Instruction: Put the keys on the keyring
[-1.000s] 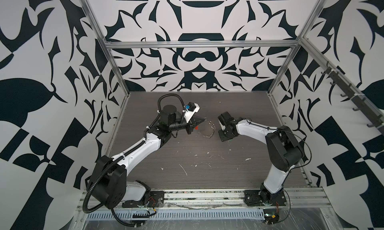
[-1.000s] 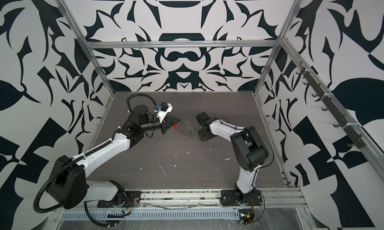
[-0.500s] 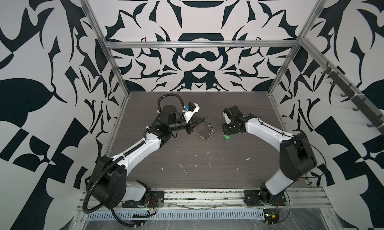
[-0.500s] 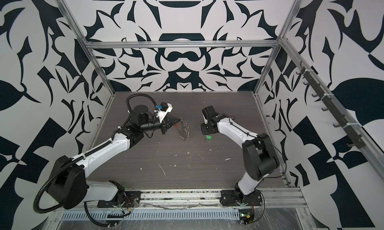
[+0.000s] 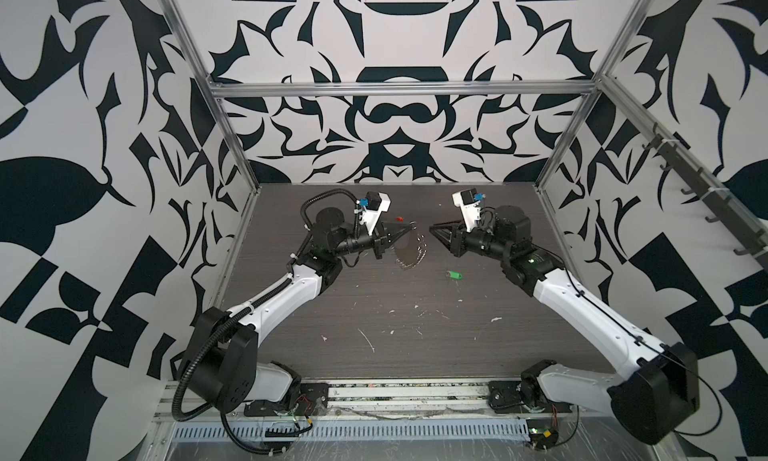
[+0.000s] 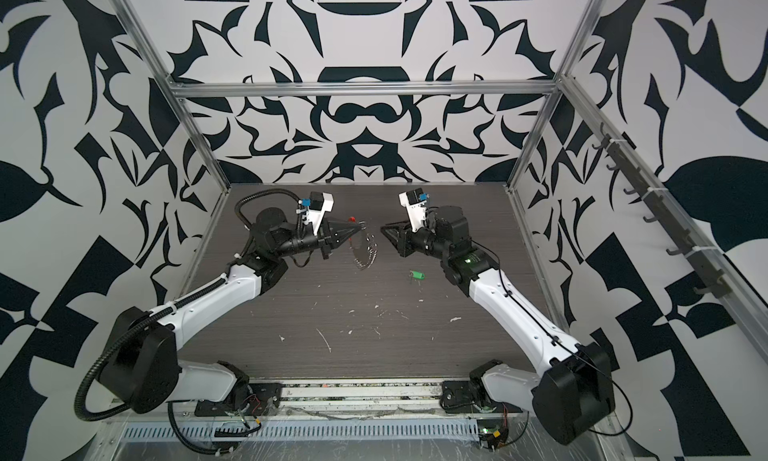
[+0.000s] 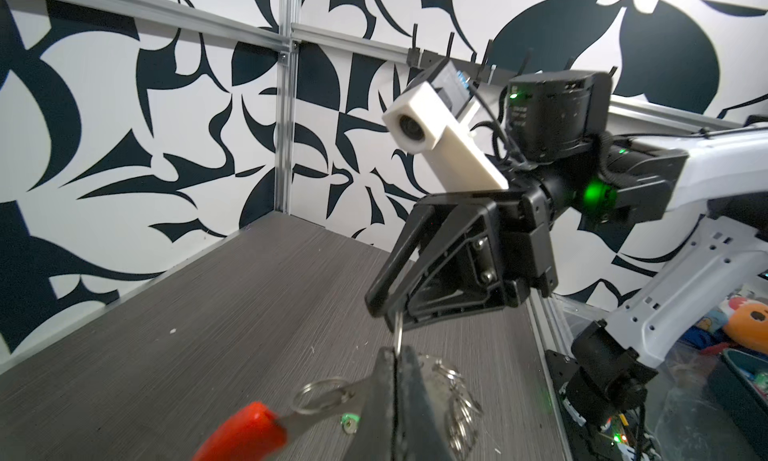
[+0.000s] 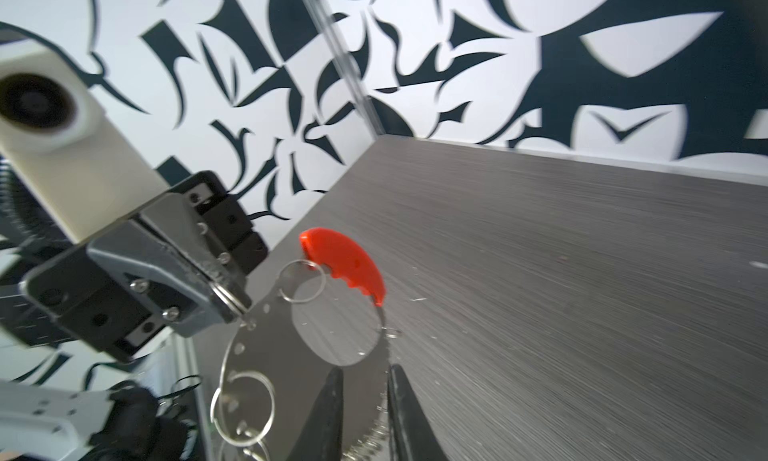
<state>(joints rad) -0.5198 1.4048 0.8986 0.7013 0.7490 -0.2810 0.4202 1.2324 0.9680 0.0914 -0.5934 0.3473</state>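
Observation:
The keyring (image 5: 409, 251) is a silver loop hung with small rings and a red-orange segment (image 5: 400, 219). It hangs above the table from my left gripper (image 5: 410, 227), which is shut on its rim, as the left wrist view shows (image 7: 397, 355). The keys, a single green tag (image 5: 454, 274) with a small ring, lie flat on the table, right of the keyring and below my right gripper (image 5: 434, 229). That gripper points left at the keyring. In the right wrist view its jaws (image 8: 363, 380) stand slightly apart, with the keyring's (image 8: 266, 355) toothed edge lined up in the gap. Contact cannot be told.
White flecks (image 5: 368, 338) are scattered over the grey table (image 5: 415, 355) nearer the front. Patterned walls close in the back and both sides. A rail with hooks (image 5: 706, 197) runs along the right wall.
My right gripper opened, leaving the green tag on the table. It then rose and turned its tips to the keyring. The left arm rose a little with the keyring.

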